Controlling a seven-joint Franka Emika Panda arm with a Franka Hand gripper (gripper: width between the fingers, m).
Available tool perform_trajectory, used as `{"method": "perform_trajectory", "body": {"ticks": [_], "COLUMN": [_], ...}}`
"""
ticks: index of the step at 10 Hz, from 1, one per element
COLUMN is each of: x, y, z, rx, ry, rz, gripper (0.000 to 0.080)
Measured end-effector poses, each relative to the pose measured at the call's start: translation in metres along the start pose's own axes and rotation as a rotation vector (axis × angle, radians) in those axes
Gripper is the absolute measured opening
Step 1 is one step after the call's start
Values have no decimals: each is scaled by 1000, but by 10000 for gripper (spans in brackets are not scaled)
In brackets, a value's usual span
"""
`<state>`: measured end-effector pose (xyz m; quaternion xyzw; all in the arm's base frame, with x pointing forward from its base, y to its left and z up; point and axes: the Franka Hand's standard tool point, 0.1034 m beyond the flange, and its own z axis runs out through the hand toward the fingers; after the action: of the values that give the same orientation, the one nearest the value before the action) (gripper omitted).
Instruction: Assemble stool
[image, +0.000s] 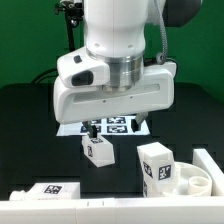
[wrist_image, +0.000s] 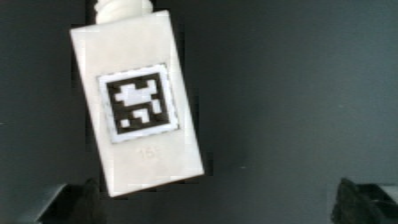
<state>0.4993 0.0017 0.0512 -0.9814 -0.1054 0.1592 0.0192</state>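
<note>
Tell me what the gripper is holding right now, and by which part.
Nothing is held. The gripper is open with its fingertips wide apart, and the tagged white leg lies loose, unclamped.

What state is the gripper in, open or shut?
Open. In the wrist view the gripper has its fingers spread wide apart, and neither one touches the leg.

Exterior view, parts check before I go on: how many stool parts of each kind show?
Legs: 3
Seat: 1
Total: 4
</note>
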Motion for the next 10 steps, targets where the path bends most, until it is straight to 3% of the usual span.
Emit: {"method": "perform_trajectory", "body": {"ticks": [3, 4, 5, 6, 8, 10], "x": [-6, -9, -5, 2, -9, -4], "y": [-3, 5, 15, 14, 13, 17], "z": [3, 4, -1, 2, 6, 8], "rx": [23, 10, -30, -32, -22, -43], "ry": [-195, -325, -452, -500, -620, -611], "rz": [15, 11, -11, -9, 8, 29], "gripper": [649, 649, 649, 649, 649, 649]}}
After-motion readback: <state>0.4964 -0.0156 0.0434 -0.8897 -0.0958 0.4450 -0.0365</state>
